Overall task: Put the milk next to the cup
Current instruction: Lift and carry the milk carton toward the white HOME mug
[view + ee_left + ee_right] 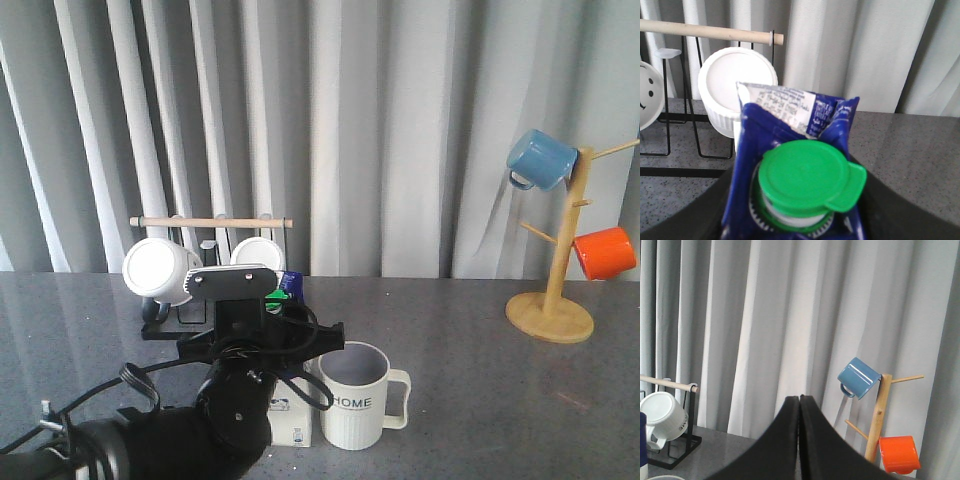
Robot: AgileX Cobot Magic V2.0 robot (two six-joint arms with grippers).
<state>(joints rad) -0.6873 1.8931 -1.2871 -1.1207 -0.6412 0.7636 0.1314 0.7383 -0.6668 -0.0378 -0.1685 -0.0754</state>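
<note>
Milk (795,165) in left gripper (800,220) — just beside cup (355,395).

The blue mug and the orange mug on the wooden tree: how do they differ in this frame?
The blue mug hangs from the top of the mug tree; the orange mug hangs lower down. The blue mug is on the tree's left side with its handle showing underneath; the orange mug is on the right side and no handle shows. Both are glossy, hang tilted off the table, and are touched by neither gripper.

Grey table (470,380) — cup (354,396), milk (292,425)
</note>
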